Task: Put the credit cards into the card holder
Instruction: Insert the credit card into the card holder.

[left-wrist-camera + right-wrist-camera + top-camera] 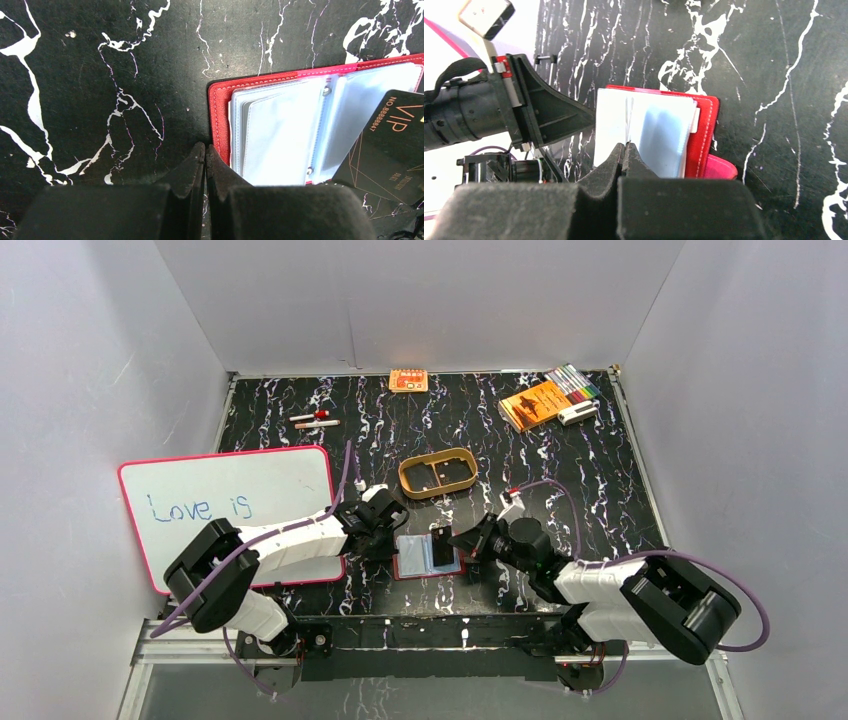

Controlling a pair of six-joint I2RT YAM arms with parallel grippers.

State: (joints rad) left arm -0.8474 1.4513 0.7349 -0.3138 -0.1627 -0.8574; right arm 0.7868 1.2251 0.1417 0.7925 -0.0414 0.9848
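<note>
Between white walls (420,300), black marbled table (620,500)

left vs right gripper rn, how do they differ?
The left gripper grips nothing; the right gripper seems to pinch the black card, which is tilted over the holder. The left gripper's tips sit at the holder's left edge; the right gripper is on the holder's right. Both are shut, low by the open holder.
</note>
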